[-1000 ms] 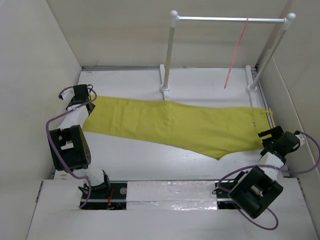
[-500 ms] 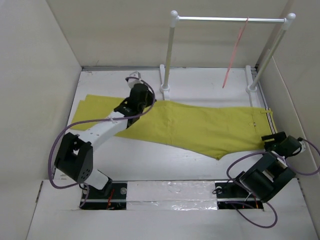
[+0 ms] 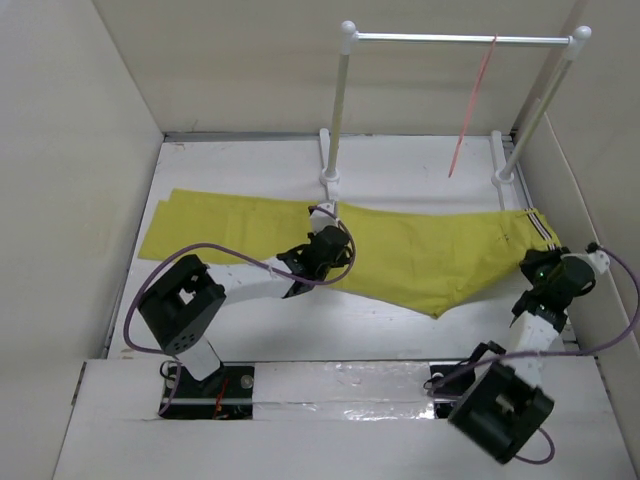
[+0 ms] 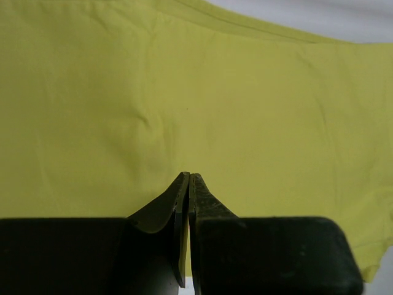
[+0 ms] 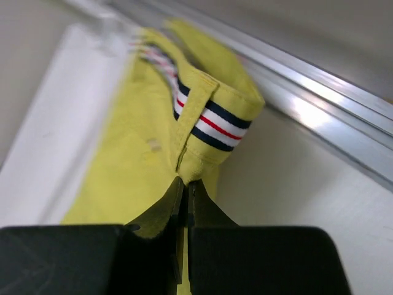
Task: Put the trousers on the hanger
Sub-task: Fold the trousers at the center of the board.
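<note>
The mustard-yellow trousers point(image 3: 420, 250) lie flat across the table, legs to the left and the striped waistband point(image 3: 540, 228) at the right. My left gripper point(image 3: 328, 243) is over their middle. In the left wrist view it point(image 4: 188, 176) is shut, its tips above smooth yellow cloth point(image 4: 245, 110) with no fold visible between them. My right gripper point(image 3: 537, 265) is at the near waistband corner. The right wrist view shows it point(image 5: 187, 182) shut on a pinch of the trousers point(image 5: 141, 160) just below the striped band point(image 5: 212, 123). The pink hanger point(image 3: 472, 105) hangs from the rail at the back right.
A white-posted metal rail point(image 3: 455, 39) stands at the back, its feet at the table's far edge point(image 3: 330, 178). Cream walls close in on the left point(image 3: 70, 200) and right point(image 3: 610, 180). An aluminium strip point(image 5: 319, 110) runs along the table's right edge beside the waistband.
My left arm swung from the far left trouser leg to the middle of the trousers, shut. My right gripper closed on the waistband corner, which has lifted slightly.
</note>
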